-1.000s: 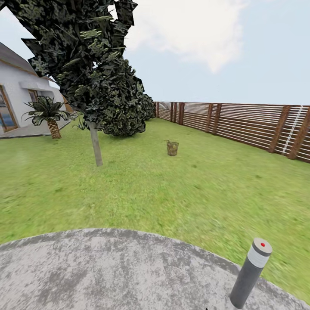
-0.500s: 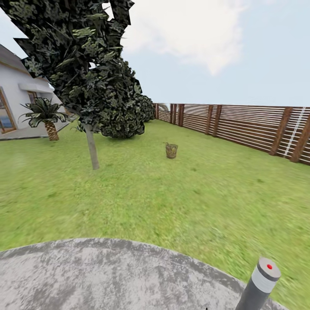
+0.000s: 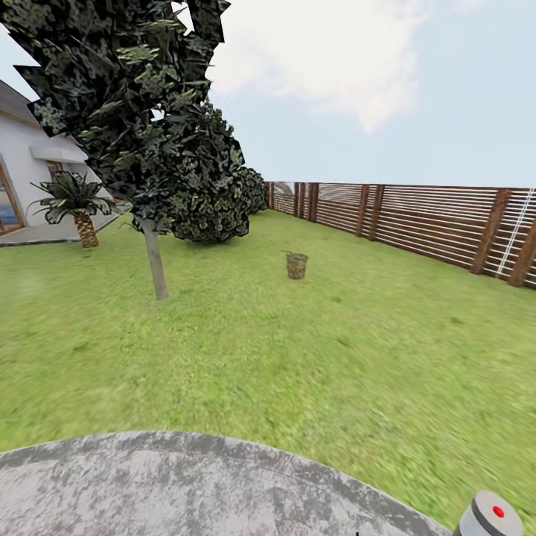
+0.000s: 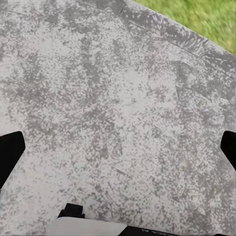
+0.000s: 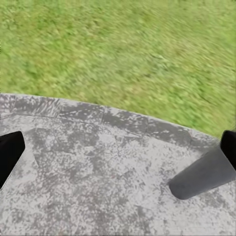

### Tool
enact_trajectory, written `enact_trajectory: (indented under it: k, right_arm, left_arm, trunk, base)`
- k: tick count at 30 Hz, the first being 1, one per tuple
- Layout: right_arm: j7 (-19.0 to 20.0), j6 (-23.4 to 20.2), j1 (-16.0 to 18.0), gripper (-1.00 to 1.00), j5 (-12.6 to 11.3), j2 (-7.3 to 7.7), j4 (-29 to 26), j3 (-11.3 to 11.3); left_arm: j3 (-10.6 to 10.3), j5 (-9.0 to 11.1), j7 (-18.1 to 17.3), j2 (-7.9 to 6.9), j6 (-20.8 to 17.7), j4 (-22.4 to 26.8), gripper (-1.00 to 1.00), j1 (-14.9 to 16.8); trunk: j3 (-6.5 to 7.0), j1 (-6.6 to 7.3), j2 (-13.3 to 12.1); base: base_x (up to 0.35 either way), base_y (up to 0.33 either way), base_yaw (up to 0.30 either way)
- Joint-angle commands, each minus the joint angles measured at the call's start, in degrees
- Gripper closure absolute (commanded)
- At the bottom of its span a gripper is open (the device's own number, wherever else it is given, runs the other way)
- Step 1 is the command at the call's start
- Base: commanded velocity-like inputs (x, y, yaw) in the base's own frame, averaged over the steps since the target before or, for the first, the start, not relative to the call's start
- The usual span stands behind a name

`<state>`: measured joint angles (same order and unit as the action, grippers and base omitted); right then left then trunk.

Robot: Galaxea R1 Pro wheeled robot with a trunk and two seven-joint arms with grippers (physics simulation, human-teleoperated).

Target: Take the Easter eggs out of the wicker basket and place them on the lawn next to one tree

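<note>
Task judged barely begun: no egg has been lifted, and the robot is placed on the grey paved circle (image 3: pixel 186 484), well apart from the wicker basket (image 3: pixel 296 264). All three transfers are judged still to be done, after the lawn (image 3: pixel 298 357) has been crossed.

The basket is seen at about 12 o'clock, far out on the grass: small, brown, open-woven, upright, bucket-shaped. Its contents are too small to be made out; no eggs can be confirmed.

The tree (image 3: pixel 155 260), pale straight trunk under a dark jagged crown, is seen at about 11 o'clock, apart from the basket. A slatted fence (image 3: pixel 447 227) runs from 12 to 2 o'clock. A grey bollard (image 3: pixel 491 515) stands at 2 o'clock.

Left gripper (image 4: pixel 118 147) over paving, fingertips spread wide, nothing held. Right gripper (image 5: pixel 118 147) over the paving edge, likewise spread and empty.
</note>
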<state>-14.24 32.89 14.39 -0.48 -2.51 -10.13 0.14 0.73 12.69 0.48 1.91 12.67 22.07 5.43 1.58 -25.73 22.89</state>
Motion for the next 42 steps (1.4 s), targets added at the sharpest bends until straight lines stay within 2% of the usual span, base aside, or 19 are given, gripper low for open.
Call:
enact_trajectory:
  k: [1, 42]
  right_arm:
    - [-0.17, 0.16, 0.02, -1.0, -0.05, 0.0, 0.06, 0.04]
    - [-0.17, 0.21, 0.02, -1.0, -0.01, 0.1, 0.02, 0.03]
  left_arm:
    - [0.06, 0.12, 0.05, 0.02, 0.17, -0.04, -1.0, 0.02]
    - [0.06, 0.06, 0.05, 0.02, 0.28, -0.03, -1.0, 0.02]
  trunk:
    - [-0.02, -0.05, 0.03]
    - [-0.02, -0.05, 0.03]
  base:
    - [0.329, 0.097, 0.0]
    - [0.329, -0.005, 0.0]
